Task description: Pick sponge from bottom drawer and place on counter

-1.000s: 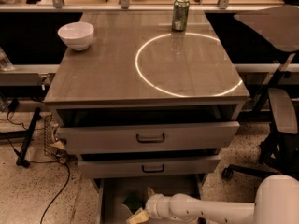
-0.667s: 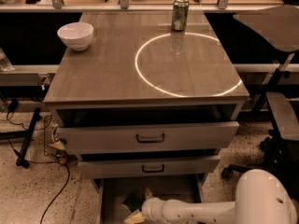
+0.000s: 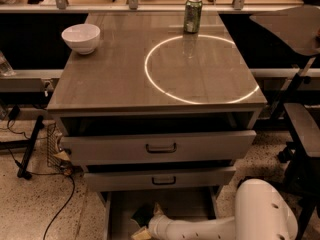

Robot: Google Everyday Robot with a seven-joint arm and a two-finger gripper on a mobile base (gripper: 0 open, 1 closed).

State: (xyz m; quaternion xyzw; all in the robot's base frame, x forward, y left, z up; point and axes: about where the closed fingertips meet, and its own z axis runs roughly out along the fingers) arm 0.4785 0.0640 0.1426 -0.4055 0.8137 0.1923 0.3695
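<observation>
— Where is the sponge [image 3: 141,231]?
— Six o'clock, in the bottom drawer [image 3: 190,206], at my gripper [image 3: 150,223]. This is the reaching step; clenched or released, I cannot tell. Next, probably: secure it, then lift toward twelve o'clock, the counter [image 3: 110,79].

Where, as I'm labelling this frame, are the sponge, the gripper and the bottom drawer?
bottom drawer [image 3: 187,206], camera view, its bare grey floor.
sponge [image 3: 140,215], camera view, its dark top face.
gripper [image 3: 150,222], camera view, the arm's tip inside the bottom drawer, at the sponge.
</observation>
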